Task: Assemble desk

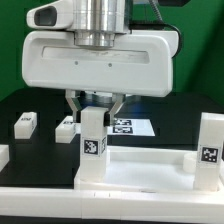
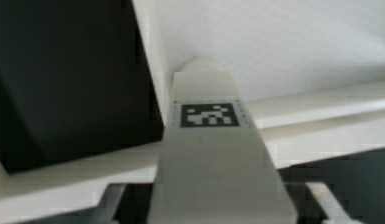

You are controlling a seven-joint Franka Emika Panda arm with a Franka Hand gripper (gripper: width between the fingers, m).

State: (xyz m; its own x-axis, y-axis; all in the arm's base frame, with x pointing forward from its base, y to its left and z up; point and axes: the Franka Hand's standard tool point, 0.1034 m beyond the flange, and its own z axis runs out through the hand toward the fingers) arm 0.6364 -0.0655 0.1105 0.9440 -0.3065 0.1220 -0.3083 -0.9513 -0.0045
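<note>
Several things are seen around the work in the exterior view. On the black table (image 1: 35, 100), toward the exterior view's left, two loose white parts are laid. The outer loose leg (image 1: 25, 123) lies farther out, and the inner loose leg (image 1: 67, 127) lies just beside the gripper's fingers. A further white piece (image 1: 3, 155) is cut off by the left edge of the frame, and what it is cannot be told. The marker board (image 1: 132, 127) lies behind, at mid-frame, and is partly hidden by the held leg and by the gripper's fingers. The gripper's broad white body fills the upper middle of the frame.

The gripper (image 1: 94, 112) is closed on the held leg (image 1: 93, 150), with one finger pressed to each side near the leg's top. This leg is white, square in section and upright. A black-and-white tag (image 1: 93, 146) is carried on the face turned to the camera. Its foot is placed at the corner of the panel (image 1: 150, 160) at the exterior view's left. Whether it is seated in a socket cannot be told.

The panel is white and rimmed, and is spread across the lower frame. A second leg (image 1: 210, 150) is stood upright at its corner at the exterior view's right.

In the blurred wrist view, the held leg (image 2: 215, 160) and its tag (image 2: 210, 114) are seen between dark fingers (image 2: 132, 200).
</note>
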